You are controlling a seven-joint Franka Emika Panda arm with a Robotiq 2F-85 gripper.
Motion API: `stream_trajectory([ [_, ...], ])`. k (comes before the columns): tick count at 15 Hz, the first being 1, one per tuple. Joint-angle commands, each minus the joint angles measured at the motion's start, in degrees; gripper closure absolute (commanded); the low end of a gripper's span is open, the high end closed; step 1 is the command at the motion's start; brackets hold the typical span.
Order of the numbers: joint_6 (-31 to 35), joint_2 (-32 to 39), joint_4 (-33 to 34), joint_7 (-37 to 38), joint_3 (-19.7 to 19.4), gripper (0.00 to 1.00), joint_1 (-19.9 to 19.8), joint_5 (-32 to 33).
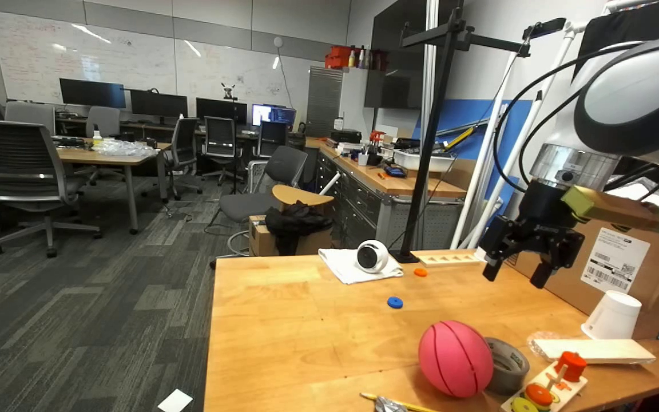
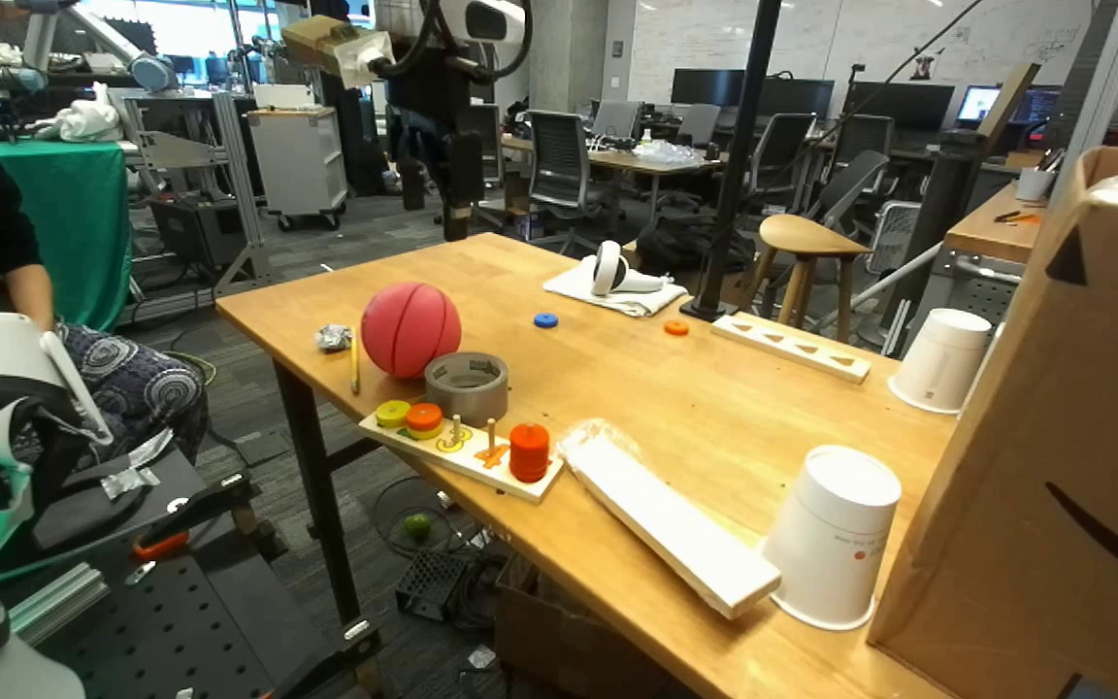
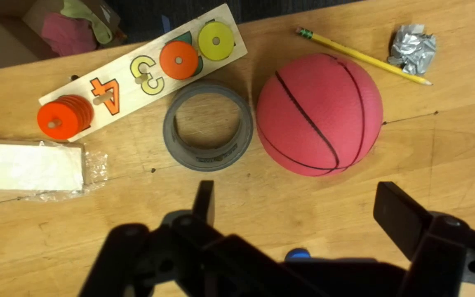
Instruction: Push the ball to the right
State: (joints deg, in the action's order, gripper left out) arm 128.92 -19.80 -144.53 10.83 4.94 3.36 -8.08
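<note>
Wrist view: fingers (image 3: 402, 218) spread wide, ball (image 3: 320, 115) just beside the tape roll (image 3: 208, 161), contact hard to tell.

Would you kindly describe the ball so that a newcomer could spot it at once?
On the wooden table, find the grey tape roll. The ball sits between it and the yellow pencil. It is pinkish-red and round with thin dark seams, unlike the hollow tape roll or slim pencil.

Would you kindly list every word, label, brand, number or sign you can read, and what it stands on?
"3": wooden peg board.
"4": same board.
Partly hidden by a ring: a green figure.
Too small or blurred to read: print on the tape roll, cup, gripper, box label and whiteboard.
</note>
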Motion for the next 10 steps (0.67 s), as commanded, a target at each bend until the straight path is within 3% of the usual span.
stream_trajectory([
  [1, 4.9, -0.1, -0.7, -2.2, 3.2, 0.00, 4.3, -1.0],
  [5, 11.0, 2.6, -1.2, -3.4, 7.0, 0.00, 10.4, -4.0],
  [10, 11.8, 9.2, -1.8, -9.3, 8.4, 0.00, 15.8, -10.1],
])
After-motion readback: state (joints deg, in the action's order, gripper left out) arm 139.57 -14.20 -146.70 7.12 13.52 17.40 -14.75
